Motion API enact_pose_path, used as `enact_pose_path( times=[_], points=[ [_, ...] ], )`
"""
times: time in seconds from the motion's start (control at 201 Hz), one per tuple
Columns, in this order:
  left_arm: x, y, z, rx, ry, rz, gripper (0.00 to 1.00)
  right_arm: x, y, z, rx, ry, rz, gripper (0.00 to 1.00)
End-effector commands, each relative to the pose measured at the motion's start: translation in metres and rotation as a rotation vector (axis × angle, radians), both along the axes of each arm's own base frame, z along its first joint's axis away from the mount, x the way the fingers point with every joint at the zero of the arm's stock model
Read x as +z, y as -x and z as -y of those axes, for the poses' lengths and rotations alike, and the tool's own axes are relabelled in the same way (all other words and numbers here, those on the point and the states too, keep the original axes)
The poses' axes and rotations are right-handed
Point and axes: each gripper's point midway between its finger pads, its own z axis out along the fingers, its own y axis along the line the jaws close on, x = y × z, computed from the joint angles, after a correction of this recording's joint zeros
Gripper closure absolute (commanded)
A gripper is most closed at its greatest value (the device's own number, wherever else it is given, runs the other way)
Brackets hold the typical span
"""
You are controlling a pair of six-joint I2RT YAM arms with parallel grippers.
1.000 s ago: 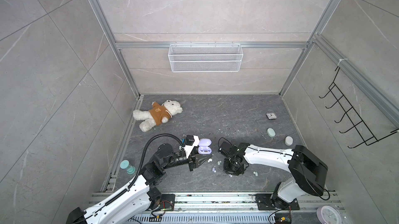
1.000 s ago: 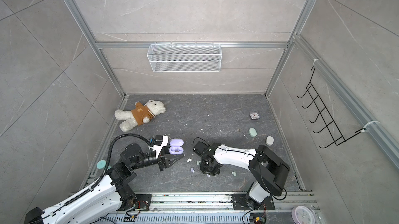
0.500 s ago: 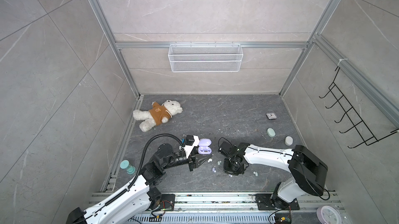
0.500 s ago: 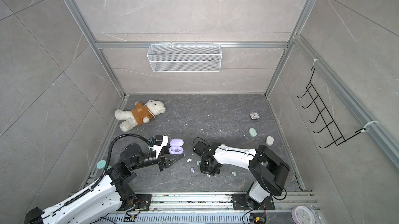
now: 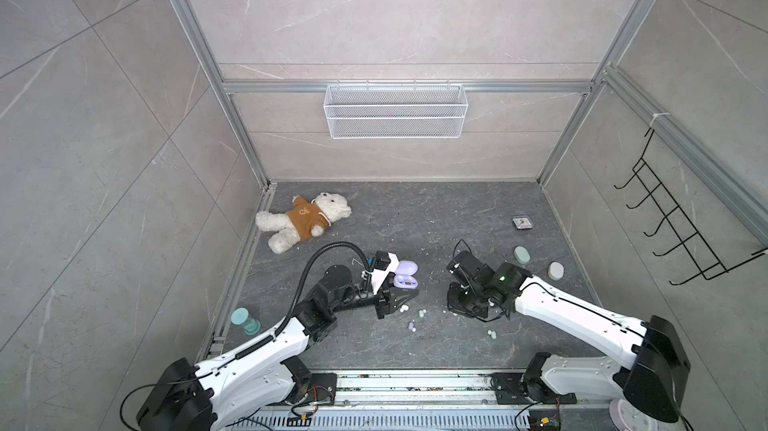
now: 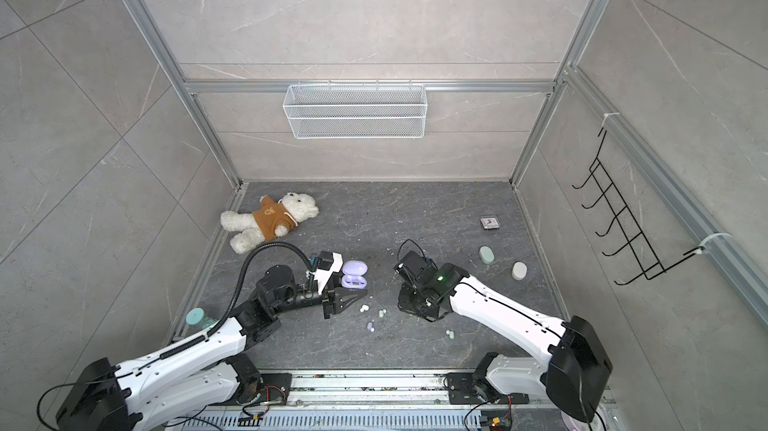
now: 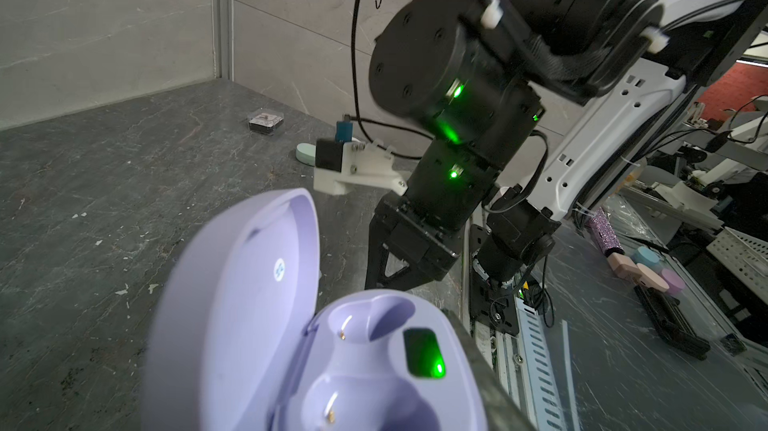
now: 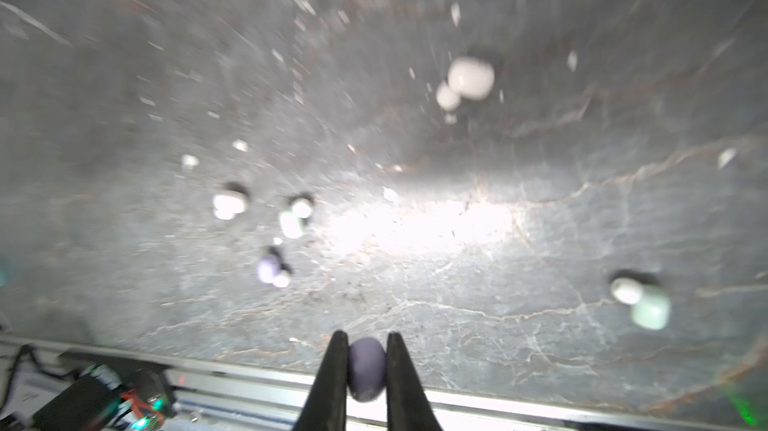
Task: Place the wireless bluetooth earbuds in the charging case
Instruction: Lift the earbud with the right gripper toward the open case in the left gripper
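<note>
Enclosure: grey tiled walls around a dark marbled counter [image 5: 457, 208] strewn with white specks.
Charging case [image 7: 365, 366]: lilac, lid swung open, both sockets showing gold contacts, a green light glowing on the base. It sits about midway between left and right in both top views.
Left gripper [image 5: 405, 294]: pressed together on the base of the charging case, holding it low over the counter.
Right gripper [image 8: 365, 350]: pinching a lilac earbud [image 8: 365, 370] between its fingertips and pointing down over the counter, well apart from the charging case.
Loose earbuds: a white bud [image 5: 402, 308] lies just beside the left gripper, with a mint bud [image 5: 421, 313] and a lilac bud [image 5: 412, 327] near it. A second mint bud [image 5: 491, 333] lies closer to the front rail, below the right arm.
Back left: teddy bear [image 5: 305, 221] in a brown shirt, lying down.
Right side: closed mint case [image 5: 521, 254], closed white case [image 5: 555, 271] and a small clock [image 5: 522, 223], all well apart from both arms.
Walls: wire basket [image 5: 392, 111] on the back wall, black hook rack [image 5: 673, 233] on the right wall.
</note>
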Motion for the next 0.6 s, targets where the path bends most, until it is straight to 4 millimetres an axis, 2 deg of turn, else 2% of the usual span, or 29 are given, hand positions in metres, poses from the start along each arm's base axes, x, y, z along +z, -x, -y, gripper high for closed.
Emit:
enact_pose_path(
  times=[0.0,0.144,0.309,0.493,0.592],
  points=[
    [0.050,-0.004,0.011,-0.043,0.125,0.129,0.72,0.043,-0.010,0.009,0.037,-0.015,0.096,0.88],
    [0.056,-0.011,0.026,-0.084,0.141,0.139,0.72,0.095,-0.023,0.009,0.066,-0.110,0.200,0.88],
    [0.063,-0.015,0.041,-0.140,0.186,0.147,0.72,0.144,-0.032,0.007,0.100,-0.239,0.301,0.89],
    [0.073,-0.019,0.058,-0.222,0.221,0.159,0.72,0.198,-0.029,-0.003,0.204,-0.341,0.423,0.89],
    [0.077,-0.021,0.064,-0.253,0.225,0.174,0.72,0.219,-0.024,-0.010,0.271,-0.379,0.460,0.89]
  ],
)
